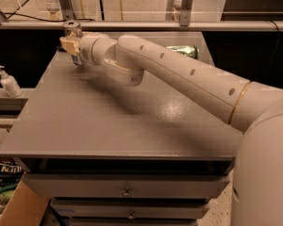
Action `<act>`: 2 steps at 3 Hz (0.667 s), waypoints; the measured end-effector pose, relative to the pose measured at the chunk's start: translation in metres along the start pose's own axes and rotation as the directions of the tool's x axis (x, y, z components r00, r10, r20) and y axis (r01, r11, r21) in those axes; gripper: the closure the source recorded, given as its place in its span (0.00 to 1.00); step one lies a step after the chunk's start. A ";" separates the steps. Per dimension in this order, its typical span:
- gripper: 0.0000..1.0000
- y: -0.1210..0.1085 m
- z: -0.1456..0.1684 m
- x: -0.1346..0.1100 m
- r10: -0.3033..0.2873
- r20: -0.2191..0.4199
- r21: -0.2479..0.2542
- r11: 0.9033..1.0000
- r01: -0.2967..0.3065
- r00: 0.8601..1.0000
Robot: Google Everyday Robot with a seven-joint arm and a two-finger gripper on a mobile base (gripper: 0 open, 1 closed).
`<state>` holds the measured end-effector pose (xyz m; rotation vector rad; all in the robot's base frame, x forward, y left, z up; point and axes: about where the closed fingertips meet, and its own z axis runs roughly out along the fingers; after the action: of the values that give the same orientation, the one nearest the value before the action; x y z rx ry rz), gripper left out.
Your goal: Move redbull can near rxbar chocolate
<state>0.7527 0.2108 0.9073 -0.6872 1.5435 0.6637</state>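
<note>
The redbull can (72, 30) is a slim silver can with a pull-tab top, upright at the far left corner of the grey table (108, 131). My gripper (73, 49) reaches across the table from the right. Its tan fingers (66, 44) are closed around the can's body, so only the can's top and a bit of its blue base show. The rxbar chocolate is not visible; it is either behind my arm or out of view.
A green can (184, 51) lies at the far right of the table, partly behind my arm. A white pump bottle (8, 82) stands on a lower shelf to the left. Drawers (127, 192) sit under the table front, and a cardboard box (16, 211) is at the bottom left.
</note>
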 end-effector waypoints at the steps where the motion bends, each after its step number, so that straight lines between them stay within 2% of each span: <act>1: 1.00 -0.004 0.026 0.002 0.035 -0.007 0.030 0.999 -0.035 0.999; 2: 1.00 -0.010 0.047 0.000 0.055 0.004 0.072 0.996 -0.056 0.998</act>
<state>0.7908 0.2401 0.9037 -0.5911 1.5812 0.6471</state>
